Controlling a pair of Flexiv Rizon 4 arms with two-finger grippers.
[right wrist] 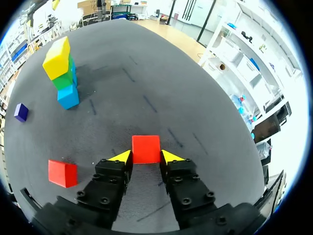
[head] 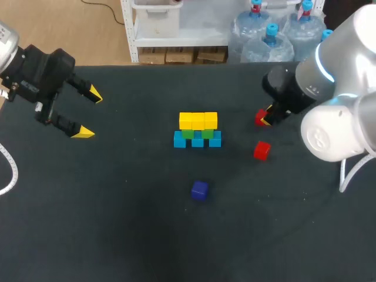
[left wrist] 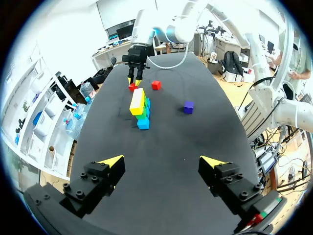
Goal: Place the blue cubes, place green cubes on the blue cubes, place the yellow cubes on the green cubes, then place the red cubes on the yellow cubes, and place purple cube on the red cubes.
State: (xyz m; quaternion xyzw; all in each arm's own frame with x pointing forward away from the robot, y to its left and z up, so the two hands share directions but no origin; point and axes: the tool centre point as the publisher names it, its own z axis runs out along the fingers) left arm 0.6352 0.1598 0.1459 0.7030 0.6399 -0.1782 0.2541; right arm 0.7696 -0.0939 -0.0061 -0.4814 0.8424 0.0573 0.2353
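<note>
Head view: over the table (head: 117, 235), left claw (head: 88, 113) hangs wide open, empty, well left of the blue-green-yellow stack (head: 198, 130); right claw (right wrist: 146, 156) grips a red cube (right wrist: 145, 149) right of it. The second red cube (head: 262, 150) and purple cube (head: 200, 190) lie nearby.

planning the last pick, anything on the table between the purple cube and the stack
No: the head view shows bare table between purple cube and stack.

Black table (head: 117, 235); white cable (head: 8, 170) curving over its left edge
</note>
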